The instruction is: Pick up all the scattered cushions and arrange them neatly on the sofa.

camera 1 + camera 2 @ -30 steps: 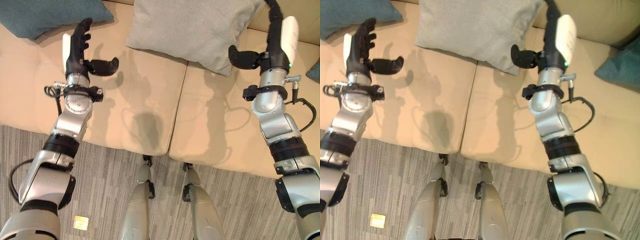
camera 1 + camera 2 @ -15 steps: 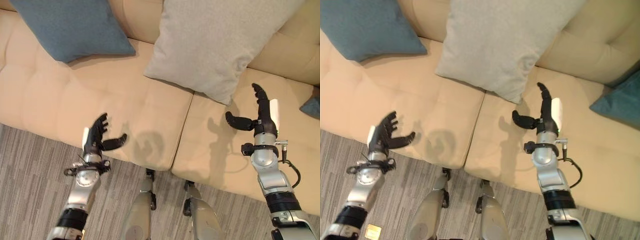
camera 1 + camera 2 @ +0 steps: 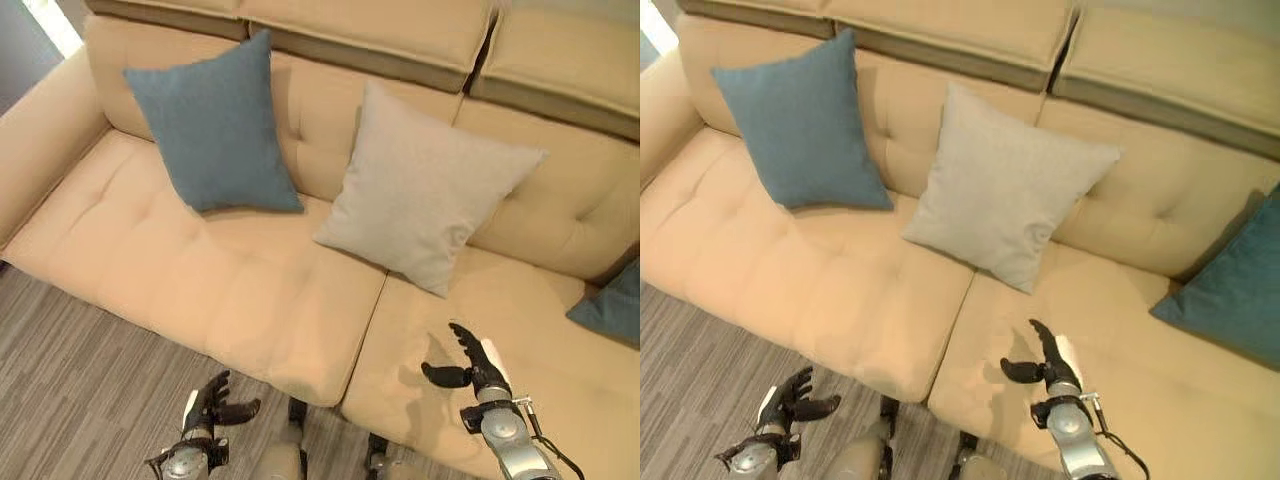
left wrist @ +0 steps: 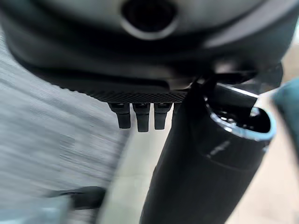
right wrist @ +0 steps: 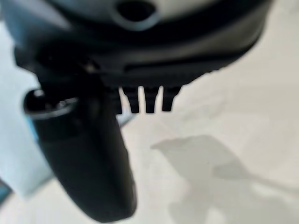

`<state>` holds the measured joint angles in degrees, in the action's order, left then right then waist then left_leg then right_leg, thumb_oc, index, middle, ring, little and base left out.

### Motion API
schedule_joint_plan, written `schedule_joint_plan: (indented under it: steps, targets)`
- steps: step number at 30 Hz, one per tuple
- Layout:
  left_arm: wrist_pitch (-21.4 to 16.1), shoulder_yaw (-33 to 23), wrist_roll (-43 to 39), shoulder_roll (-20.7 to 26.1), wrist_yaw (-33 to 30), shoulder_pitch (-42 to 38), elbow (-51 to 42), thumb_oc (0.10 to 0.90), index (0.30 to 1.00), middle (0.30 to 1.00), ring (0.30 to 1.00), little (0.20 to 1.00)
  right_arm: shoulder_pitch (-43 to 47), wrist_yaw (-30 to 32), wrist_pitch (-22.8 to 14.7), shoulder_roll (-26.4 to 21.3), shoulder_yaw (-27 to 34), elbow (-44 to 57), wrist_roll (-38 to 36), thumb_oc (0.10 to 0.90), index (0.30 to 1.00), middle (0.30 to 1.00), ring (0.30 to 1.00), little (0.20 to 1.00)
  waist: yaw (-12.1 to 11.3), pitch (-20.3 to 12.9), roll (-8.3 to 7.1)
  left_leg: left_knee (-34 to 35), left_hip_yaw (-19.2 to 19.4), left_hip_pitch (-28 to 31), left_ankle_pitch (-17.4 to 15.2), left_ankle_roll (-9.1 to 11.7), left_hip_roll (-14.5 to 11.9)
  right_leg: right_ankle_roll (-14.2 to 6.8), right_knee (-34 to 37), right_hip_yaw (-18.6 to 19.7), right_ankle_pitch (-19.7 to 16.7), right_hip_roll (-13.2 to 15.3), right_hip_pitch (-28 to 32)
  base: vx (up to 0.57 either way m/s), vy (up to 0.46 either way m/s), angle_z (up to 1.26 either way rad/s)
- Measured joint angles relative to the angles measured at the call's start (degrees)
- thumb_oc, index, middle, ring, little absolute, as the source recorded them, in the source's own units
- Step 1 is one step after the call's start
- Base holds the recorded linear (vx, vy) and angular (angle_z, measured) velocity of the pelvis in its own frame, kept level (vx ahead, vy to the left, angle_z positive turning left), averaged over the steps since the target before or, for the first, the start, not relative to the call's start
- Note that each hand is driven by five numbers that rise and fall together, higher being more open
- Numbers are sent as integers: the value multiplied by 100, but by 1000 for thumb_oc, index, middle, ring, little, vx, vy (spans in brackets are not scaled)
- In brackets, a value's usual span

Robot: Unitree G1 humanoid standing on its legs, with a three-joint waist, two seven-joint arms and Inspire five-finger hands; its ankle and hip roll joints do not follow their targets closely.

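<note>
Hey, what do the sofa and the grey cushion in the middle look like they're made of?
The sofa looks like smooth beige leather or faux leather: it has a soft, even sheen, tufted dimples and tight seams, though which of the two can't be told. The grey cushion looks like matte woven fabric, with a fine grainy texture and no shine.

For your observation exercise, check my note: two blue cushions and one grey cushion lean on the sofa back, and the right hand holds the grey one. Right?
Not quite. The right hand is open and holds nothing; the grey cushion leans alone against the sofa back, as the right eye view shows. The rest stands.
</note>
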<state>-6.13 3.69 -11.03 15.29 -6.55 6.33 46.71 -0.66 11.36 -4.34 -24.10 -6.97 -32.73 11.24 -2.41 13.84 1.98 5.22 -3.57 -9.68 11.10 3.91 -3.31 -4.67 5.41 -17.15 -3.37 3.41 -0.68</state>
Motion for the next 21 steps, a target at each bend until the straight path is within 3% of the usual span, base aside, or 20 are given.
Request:
schedule_joint_plan:
  steps: [3, 4, 5, 6, 7, 8, 9, 11, 12, 14, 15, 16, 21]
  targets:
    - [28, 13, 59, -35, -1, 23, 400, 800, 900, 900, 900, 900, 114, -4, -12, 0, -77, -330, 14, 800, 900, 900, 900, 900, -88, -17, 37, -48, -79, -103, 68, 128, -89, 98, -5, -31, 39, -162, -35, -230, -91, 16]
    - [16, 21, 116, -56, 0, -78, 636, 800, 900, 900, 900, 900, 156, 7, -14, -27, -161, -489, 34, 800, 900, 900, 900, 900, -90, -25, 79, -221, -132, -278, 59, 206, -131, 223, -98, -57, 121, -203, -110, -255, -85, 33]
    - [26, 18, 151, -75, 0, -116, 723, 800, 900, 900, 900, 900, 148, -11, 1, -29, -175, -538, 68, 800, 900, 900, 900, 900, -97, -39, 122, -235, -163, -334, -16, 360, -180, 288, -157, -137, 158, -280, -148, -189, -60, 44]
    - [11, -47, 223, -94, 11, -195, 961, 800, 900, 900, 900, 900, 133, -17, 1, -11, -267, -554, 107, 800, 900, 900, 900, 900, -133, -76, 108, -93, 164, -383, -404, 596, -316, 533, -269, -288, 106, -232, -278, -42, -7, 49]
    - [66, -83, 229, -95, 21, -372, 1161, 800, 900, 900, 900, 900, 141, -41, 0, 21, -297, -543, 129, 800, 900, 900, 900, 900, -116, 7, -110, -346, 455, -470, -585, 423, -207, 594, -220, -350, 97, 4, -344, -63, -3, 44]
    - [136, -178, 233, -139, 70, -452, 1338, 800, 900, 900, 900, 900, 166, -113, -6, 44, -381, -512, 156, 800, 900, 900, 900, 900, -110, 22, -438, -1173, 769, -553, -820, 161, 72, 634, -173, -325, 3, 378, -387, -24, 21, 38]
    - [152, -217, 232, -183, 75, -419, 1421, 800, 900, 900, 900, 900, 180, -122, -26, 19, -379, -496, 179, 800, 900, 900, 900, 900, -65, 18, -451, -1568, 920, -468, -1006, 109, 131, 609, -110, -335, -13, 460, -295, -52, 66, 39]
    - [154, -238, 286, -297, 80, -299, 1545, 800, 900, 900, 900, 900, 56, -120, 2, -51, -316, -530, 190, 800, 900, 900, 900, 900, 134, -104, -254, -1966, 1087, 74, -1277, 124, 57, 522, -92, -653, -45, 479, -91, 11, 91, 57]
    - [161, -233, 340, -361, 73, -241, 1554, 800, 900, 900, 900, 900, -40, -119, 10, -61, -252, -582, 188, 800, 900, 900, 900, 900, 316, -215, -142, -1934, 1461, 376, -1480, 123, 44, 426, -72, -802, -17, 486, 34, -10, 101, 74]
    - [143, -117, 387, -445, 83, -214, 1232, 800, 900, 900, 900, 900, -129, -124, 26, -177, -239, -666, 190, 800, 900, 900, 900, 900, 411, -379, 146, -1081, 1577, 763, -1351, 18, -17, 330, -225, -1036, 11, 399, -47, -167, 115, 73]
    - [137, -107, 384, -451, 80, -242, 1112, 800, 900, 900, 900, 900, -91, -124, 47, -157, -254, -736, 190, 800, 900, 900, 900, 900, 411, -388, 165, -881, 1547, 858, -1341, 6, -7, 316, -272, -1095, 0, 397, -96, -171, 89, 38]
    - [117, -99, 382, -455, 62, -313, 1039, 800, 900, 900, 900, 900, -67, -128, 68, -131, -274, -755, 189, 800, 900, 900, 900, 900, 377, -389, 156, -757, 1523, 850, -1334, -11, 18, 306, -399, -1101, 13, 420, -203, -192, 92, 23]
    - [70, 34, 275, -415, 66, -559, 840, 800, 900, 900, 900, 900, 247, -139, 115, 194, -423, -988, 219, 800, 900, 900, 900, 900, 293, -329, -265, -596, 1157, 690, -1219, -188, 245, 92, -866, -1089, 114, 717, -512, -167, 58, 28]
